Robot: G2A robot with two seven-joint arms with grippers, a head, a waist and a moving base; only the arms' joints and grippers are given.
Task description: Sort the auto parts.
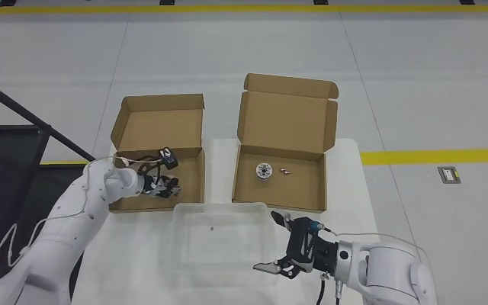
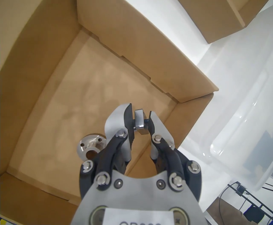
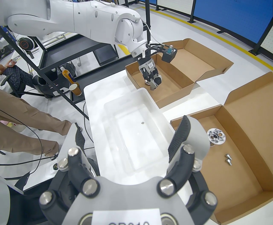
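Over cardboard box (image 2: 74, 95), left claw (image 2: 139, 116) grips shiny metal block (image 2: 139, 123).

**Room and surroundings**

A pale grey floor (image 1: 229, 46) is recorded on all sides, evenly lit. A yellow line (image 1: 244, 8) is painted across it at 12 o'clock. A second yellow strip (image 1: 423, 157) is laid at 3 o'clock, with a small grey floor plate (image 1: 449, 174) just beside it. A white table (image 1: 219, 168) is set at centre. A black metal rack (image 3: 64, 49) is placed at 9 o'clock, with a paper cup (image 3: 74, 87) and an orange bottle (image 3: 67, 74) noted near it. Blue wall panels (image 3: 234, 17) are seen beyond a yellow line.
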